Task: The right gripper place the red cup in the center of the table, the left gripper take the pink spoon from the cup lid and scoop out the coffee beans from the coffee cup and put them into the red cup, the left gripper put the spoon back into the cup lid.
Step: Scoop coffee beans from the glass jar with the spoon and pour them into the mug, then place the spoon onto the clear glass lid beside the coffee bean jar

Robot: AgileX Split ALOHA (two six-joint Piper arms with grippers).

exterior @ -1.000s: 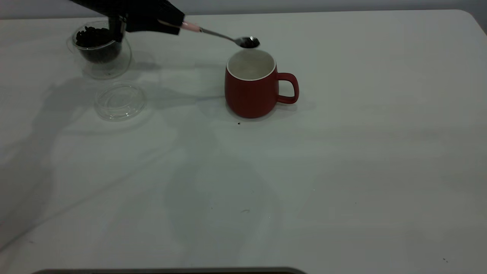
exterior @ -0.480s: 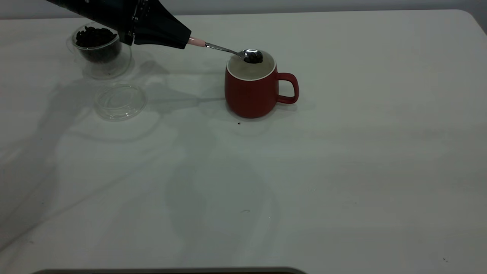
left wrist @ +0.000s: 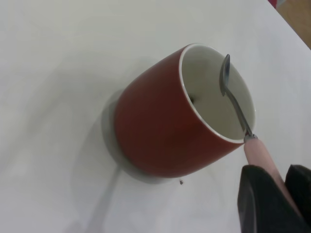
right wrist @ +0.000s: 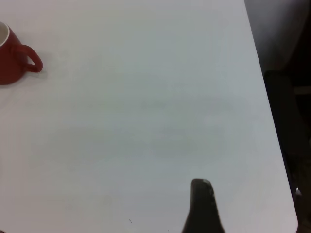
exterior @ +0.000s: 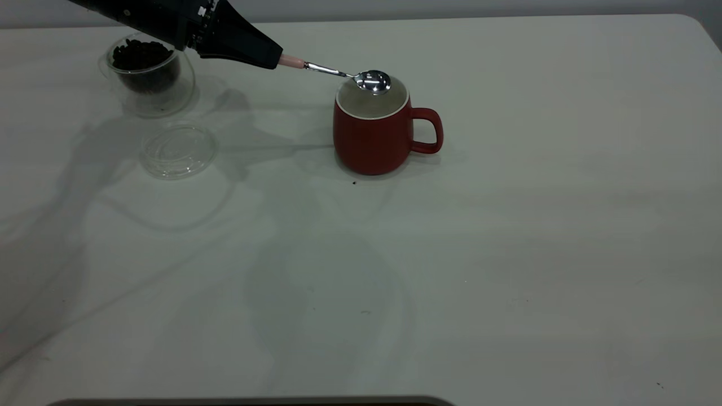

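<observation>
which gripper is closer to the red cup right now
Left. The left gripper holds the pink spoon with its bowl over the red cup. The right gripper is far off toward the table's edge, outside the exterior view.

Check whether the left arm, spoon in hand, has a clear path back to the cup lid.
Probably yes. The left gripper holds the pink spoon over the red cup; the cup lid lies bare on the table, with only the coffee cup close behind it.
</observation>
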